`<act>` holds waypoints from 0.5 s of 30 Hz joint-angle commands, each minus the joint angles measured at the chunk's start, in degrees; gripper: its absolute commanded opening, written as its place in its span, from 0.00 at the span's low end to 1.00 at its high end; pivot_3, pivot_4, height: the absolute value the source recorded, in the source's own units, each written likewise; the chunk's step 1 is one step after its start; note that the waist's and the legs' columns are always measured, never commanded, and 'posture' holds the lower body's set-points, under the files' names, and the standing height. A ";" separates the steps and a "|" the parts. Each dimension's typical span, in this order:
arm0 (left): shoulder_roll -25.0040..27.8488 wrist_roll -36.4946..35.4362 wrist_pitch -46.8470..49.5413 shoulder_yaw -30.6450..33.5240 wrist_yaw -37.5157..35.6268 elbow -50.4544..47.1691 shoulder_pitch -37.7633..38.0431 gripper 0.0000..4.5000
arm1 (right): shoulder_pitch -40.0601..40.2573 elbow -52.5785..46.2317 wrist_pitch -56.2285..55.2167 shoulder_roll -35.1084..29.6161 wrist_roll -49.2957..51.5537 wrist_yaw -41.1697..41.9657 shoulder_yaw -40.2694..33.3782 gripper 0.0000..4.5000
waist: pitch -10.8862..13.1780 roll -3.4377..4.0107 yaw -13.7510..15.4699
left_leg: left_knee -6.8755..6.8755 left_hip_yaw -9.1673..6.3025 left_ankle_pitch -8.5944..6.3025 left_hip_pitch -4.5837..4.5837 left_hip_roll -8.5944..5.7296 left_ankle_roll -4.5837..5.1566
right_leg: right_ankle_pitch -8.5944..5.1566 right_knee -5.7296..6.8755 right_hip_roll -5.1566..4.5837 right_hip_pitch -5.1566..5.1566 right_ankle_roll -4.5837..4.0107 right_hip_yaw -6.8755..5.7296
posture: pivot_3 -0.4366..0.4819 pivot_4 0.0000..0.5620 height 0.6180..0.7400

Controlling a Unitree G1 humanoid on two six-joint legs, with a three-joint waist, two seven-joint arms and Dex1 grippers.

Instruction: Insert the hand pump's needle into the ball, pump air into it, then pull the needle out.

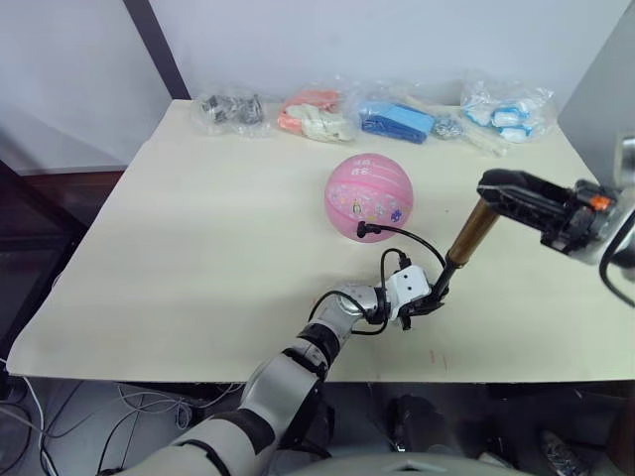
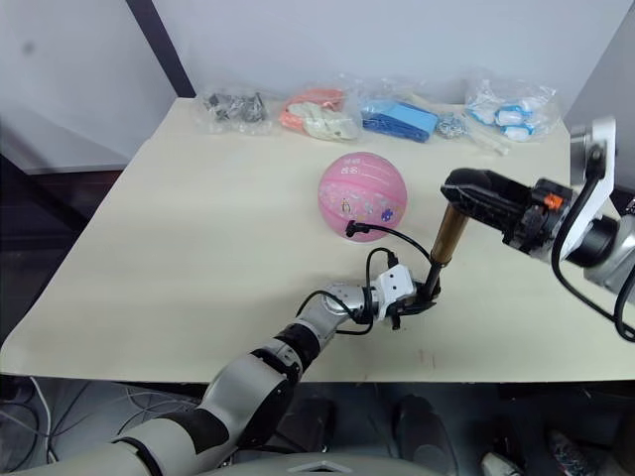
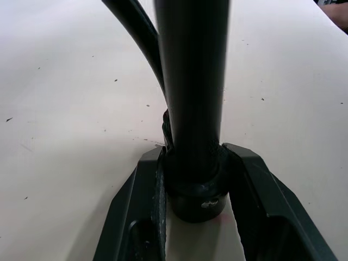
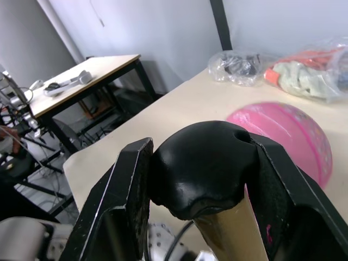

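While both grippers hold the hand pump (image 1: 470, 233), its needle (image 2: 349, 230) sits in the ball.

Nearest, the left gripper (image 1: 427, 302) clamps the pump's lower black end against the table (image 1: 198, 258), apparently anchoring it. Toward one o'clock, the right gripper (image 2: 466, 193) is closed over the pump's black top, ready to stroke. Farther, around eleven o'clock, the hose (image 1: 417, 241) reaches the pink ball (image 1: 369, 195).

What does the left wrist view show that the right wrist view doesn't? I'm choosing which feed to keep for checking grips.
Left wrist view: the left gripper clamped on the hand pump's black bottom end, the hose beside it.

Right wrist view: the right gripper shut on the pump's black handle, the gold barrel below, the pink ball, bagged items and a second table.

Both: the pump and the cream table.
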 commanded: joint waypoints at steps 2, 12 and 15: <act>1.40 2.65 2.96 -1.60 -1.19 4.18 2.94 0.25 | 3.52 1.74 -1.46 2.22 -11.48 1.40 7.18 0.43 | -0.06 0.03 -0.08 | -0.11 0.05 -0.01 0.36 0.03 -0.01 | -0.02 -0.01 0.00 0.24 0.02 0.06 | 0.48 0.27 1.00; 1.31 2.60 2.97 -1.60 -1.25 4.02 3.12 0.25 | 7.08 8.60 -6.38 9.01 -25.54 6.92 18.02 0.43 | -0.44 -0.17 -0.01 | -0.20 0.02 -0.01 0.44 0.05 -0.02 | -0.04 -0.03 0.07 0.25 -0.02 0.07 | 0.48 0.27 1.00; 1.20 2.58 2.99 -1.60 -1.24 4.03 3.09 0.25 | 7.67 11.04 -7.10 10.90 -28.61 8.32 20.09 0.43 | -0.58 -0.13 0.02 | -0.21 0.01 -0.01 0.46 0.05 -0.02 | -0.04 -0.03 0.08 0.25 -0.03 0.03 | 0.48 0.27 1.00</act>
